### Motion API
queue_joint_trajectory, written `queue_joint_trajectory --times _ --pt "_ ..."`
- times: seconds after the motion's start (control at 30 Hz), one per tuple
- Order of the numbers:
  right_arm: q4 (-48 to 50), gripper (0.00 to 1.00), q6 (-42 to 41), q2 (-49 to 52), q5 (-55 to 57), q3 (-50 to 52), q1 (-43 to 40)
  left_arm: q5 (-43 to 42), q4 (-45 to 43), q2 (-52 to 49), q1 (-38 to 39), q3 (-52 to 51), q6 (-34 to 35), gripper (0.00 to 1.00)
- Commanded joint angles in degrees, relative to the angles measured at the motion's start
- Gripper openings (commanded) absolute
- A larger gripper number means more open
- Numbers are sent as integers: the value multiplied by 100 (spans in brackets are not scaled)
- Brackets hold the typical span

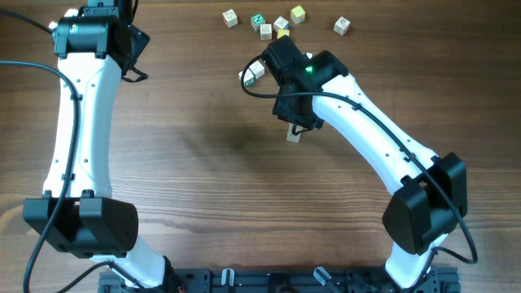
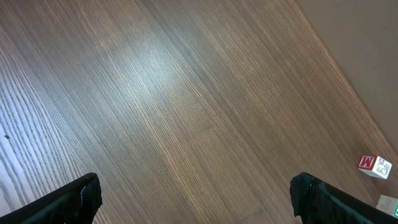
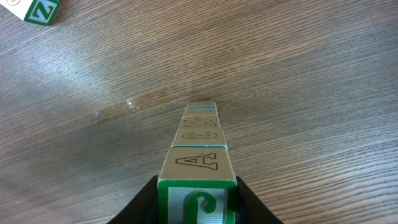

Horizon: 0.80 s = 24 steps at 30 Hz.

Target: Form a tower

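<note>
Right wrist view: the right tool (image 3: 198, 202) is clamped on the top cube of the tower (image 3: 200, 140), which stands upright near the middle of the tabletop (image 3: 311, 74). The left tool (image 2: 196, 202) hangs with its jaws wide apart, holding nothing.

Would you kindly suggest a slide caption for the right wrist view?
Right gripper closed on the top of the tower of lettered cubes, wooden table below, a loose cube at upper left.
</note>
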<state>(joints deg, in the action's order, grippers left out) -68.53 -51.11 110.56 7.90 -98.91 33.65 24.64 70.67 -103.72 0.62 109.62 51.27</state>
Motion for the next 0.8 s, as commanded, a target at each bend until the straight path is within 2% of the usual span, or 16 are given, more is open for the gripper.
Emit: queue_joint_trajectory --times 0.0,0.77 --pt "-11 28 153 -15 -157 79 -20 116 0 -55 -15 22 -74 100" --pt "37 22 260 -15 -184 76 -59 116 0 -55 -15 22 -74 100"
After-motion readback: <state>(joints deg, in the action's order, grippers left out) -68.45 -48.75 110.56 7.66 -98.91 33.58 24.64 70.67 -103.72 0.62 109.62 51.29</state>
